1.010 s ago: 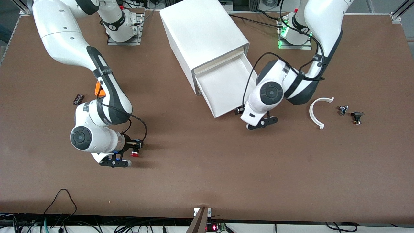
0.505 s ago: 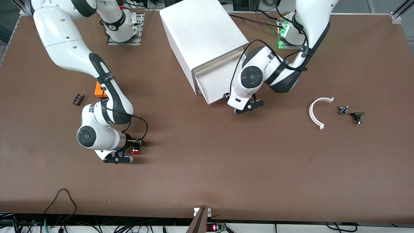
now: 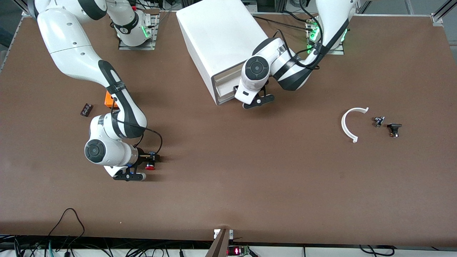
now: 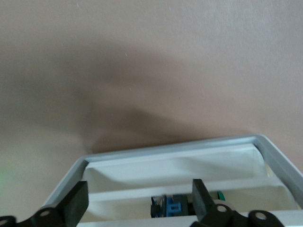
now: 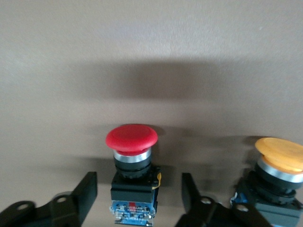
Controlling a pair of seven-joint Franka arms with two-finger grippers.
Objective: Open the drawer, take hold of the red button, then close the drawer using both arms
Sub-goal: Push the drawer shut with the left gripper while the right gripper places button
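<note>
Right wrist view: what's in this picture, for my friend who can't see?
A red-capped button lies on its side on the brown table between the open fingers of the right gripper. An orange-capped button lies beside it, outside the fingers.

Red-capped button (image 5: 131, 156) lies on its side on table; drawer (image 3: 224, 85) nearly shut.

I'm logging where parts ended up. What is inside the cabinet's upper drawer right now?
The left wrist view shows the drawer pushed nearly shut, with the left gripper at its front. A black part with a blue mark shows inside the drawer.
</note>
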